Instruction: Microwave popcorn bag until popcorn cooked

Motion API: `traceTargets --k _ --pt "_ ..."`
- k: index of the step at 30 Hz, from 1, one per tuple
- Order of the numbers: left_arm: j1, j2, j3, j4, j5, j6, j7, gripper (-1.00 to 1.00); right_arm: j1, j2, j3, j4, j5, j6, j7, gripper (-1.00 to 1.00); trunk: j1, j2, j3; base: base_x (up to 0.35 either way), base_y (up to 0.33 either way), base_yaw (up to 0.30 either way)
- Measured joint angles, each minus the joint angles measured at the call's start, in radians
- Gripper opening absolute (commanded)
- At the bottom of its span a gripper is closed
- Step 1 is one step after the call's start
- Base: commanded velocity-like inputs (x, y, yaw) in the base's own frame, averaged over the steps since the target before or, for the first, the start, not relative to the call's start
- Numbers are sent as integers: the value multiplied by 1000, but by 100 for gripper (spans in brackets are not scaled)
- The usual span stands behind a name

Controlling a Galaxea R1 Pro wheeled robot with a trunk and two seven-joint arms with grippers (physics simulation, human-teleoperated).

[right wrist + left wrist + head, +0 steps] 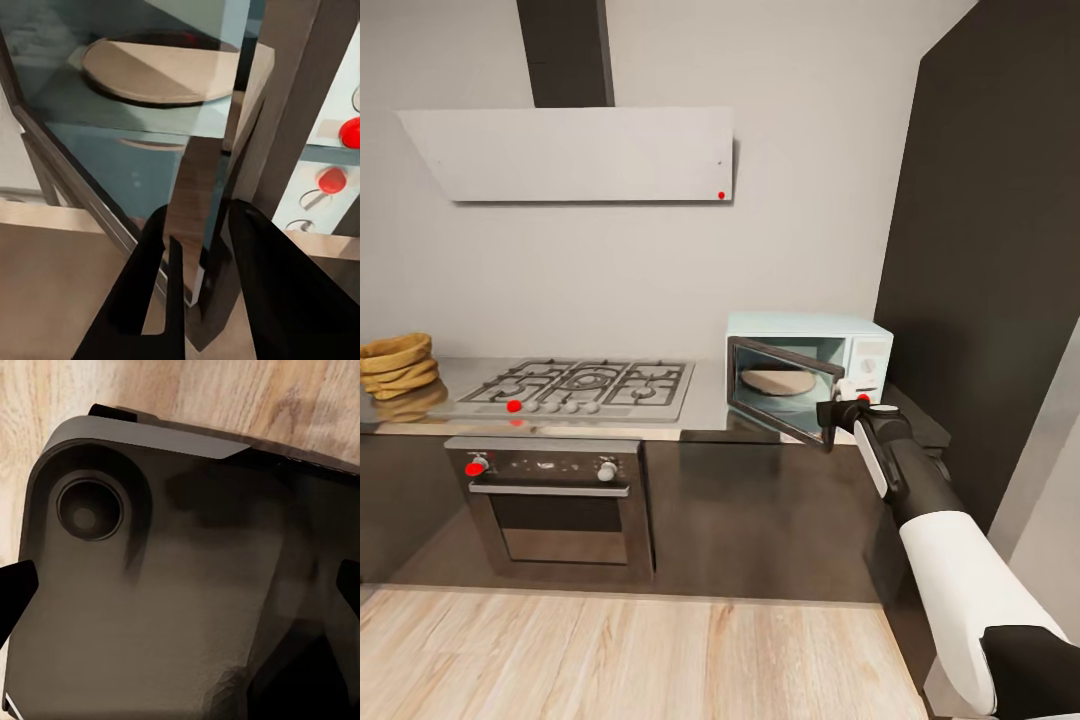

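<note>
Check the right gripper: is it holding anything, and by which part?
The right gripper straddles the free edge of the microwave's open door; whether it is clamped cannot be told.

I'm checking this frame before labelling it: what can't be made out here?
- Popcorn bag: none can be made out on the countertop in the head view.
- Right gripper: whether it clamps the microwave door edge is unclear in its wrist view.
- Left gripper: its wrist view faces a dark robot part, with fingertips cut by the edges.

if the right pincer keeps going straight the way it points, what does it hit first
Most likely the free edge of the microwave door, which stands right between the right pincer fingertips. Past it lies the turntable inside the microwave; depth is unclear.
</note>
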Motion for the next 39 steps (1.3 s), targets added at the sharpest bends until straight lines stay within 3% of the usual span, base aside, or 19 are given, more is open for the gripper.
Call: traceTargets --k 10,20,24,26,29,34,39 --pt "0 4 -1 0 -1 -1 -1 100 0 3 -1 0 1 -1 -1 -100 0 0 0 -22 0 0" --pt "0 5 0 0 0 -1 -1 100 0 94 2 0 1 4 -24 -100 0 0 0 -148 0 0" --pt "0 5 0 0 0 0 -1 100 0 94 3 0 1 4 -26 -100 0 0 0 -2 0 0" --pt "0 6 2 0 0 0 -2 100 -1 100 -2 6 39 -4 -20 -100 0 0 0 0 0 0" --pt "0 6 2 1 0 0 -2 100 -1 100 -2 5 61 -2 -9 -100 0 0 0 0 0 0" --pt "0 6 3 0 0 0 -2 100 0 86 -1 0 38 1 18 -100 0 0 0 0 0 0" --pt "0 6 3 -1 0 0 -2 100 0 85 -1 -1 69 1 39 -100 0 0 0 0 24 0"
